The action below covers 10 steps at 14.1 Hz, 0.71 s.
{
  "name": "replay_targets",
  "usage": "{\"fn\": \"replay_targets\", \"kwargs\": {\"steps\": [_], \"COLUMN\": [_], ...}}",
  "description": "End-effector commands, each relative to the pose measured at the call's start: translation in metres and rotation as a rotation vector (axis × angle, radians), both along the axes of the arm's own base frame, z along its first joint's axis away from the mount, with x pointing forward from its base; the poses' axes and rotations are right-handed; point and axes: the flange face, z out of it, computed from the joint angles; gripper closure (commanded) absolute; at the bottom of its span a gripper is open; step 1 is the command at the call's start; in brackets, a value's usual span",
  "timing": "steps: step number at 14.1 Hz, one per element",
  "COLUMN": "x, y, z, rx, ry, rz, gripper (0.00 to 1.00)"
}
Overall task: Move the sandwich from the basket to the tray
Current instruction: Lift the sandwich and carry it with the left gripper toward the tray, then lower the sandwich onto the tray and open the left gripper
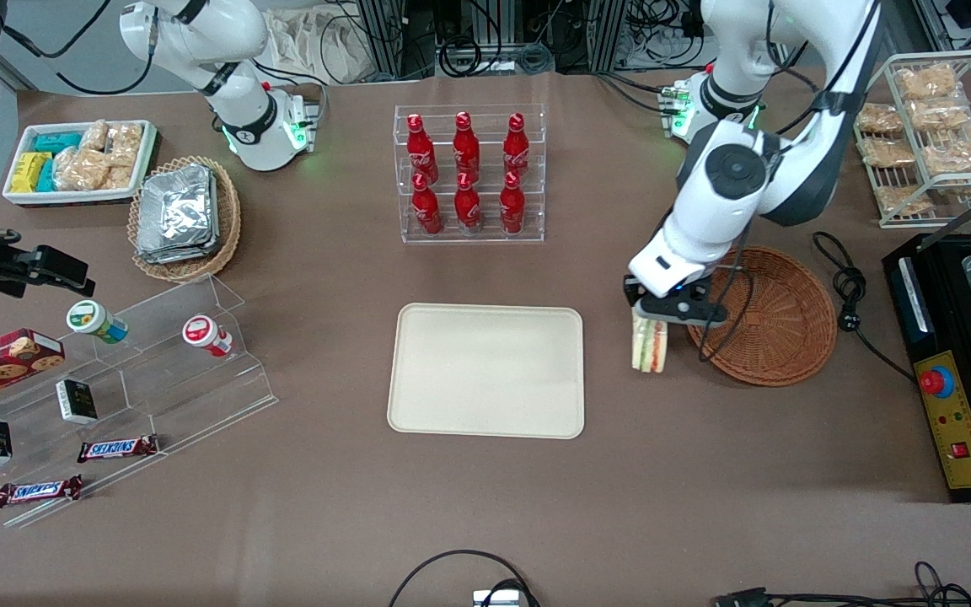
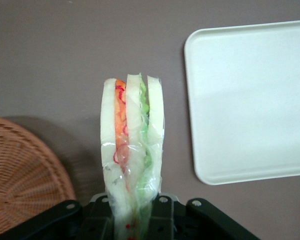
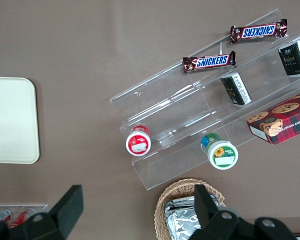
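Nearest the front camera: loop of black cable (image 1: 460, 573) at the surface's edge, clear of the work. Next in: cream tray (image 1: 486, 371), flat, nothing on it.

Sandwich (image 1: 650, 344) out of the basket (image 1: 768, 316); hanging in the air over bare surface (image 1: 620, 472), between basket rim and tray, point end down. Pincer (image 1: 662, 310) clamped on the wrapped upper end of the wedge. Wrist view confirms: sandwich (image 2: 132, 150) held edge-on, bread slices and red, orange and green filling visible through clear wrap; basket (image 2: 25, 175) just beside it, tray (image 2: 250, 105) near but not yet underneath. Step in hand judged as carry from basket to tray, roughly halfway.

Notes for doing the carry well:
- Keep height level until the wedge is fully over the tray; low rim could catch the hanging tip if lowered early.
- Move sideways slowly; grip sits on one end only, so likely to swing.
- Aim for mid-tray, not the near edge, to leave margin.
- Lower until the tip touches, then tilt or let it settle flat before release; dropped upright, likely to topple.
- Soft bread: no extra squeeze.

Rack of red bottles (image 1: 469, 173) farther from the camera than the tray, well apart from the path.
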Motion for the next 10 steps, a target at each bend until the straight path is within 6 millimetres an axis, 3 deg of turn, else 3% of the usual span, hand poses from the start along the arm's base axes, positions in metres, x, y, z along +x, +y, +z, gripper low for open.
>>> {"fn": "replay_targets", "kwargs": {"steps": [1,8,10], "x": [0.021,0.034,0.040], "y": [-0.038,-0.115,-0.124], "z": [-0.006,-0.041,-0.053], "rx": [-0.004,-0.022,-0.017], "ry": [0.027,0.039,0.040], "rz": [0.019,0.048,0.063], "gripper": [1.00,1.00,1.00]}}
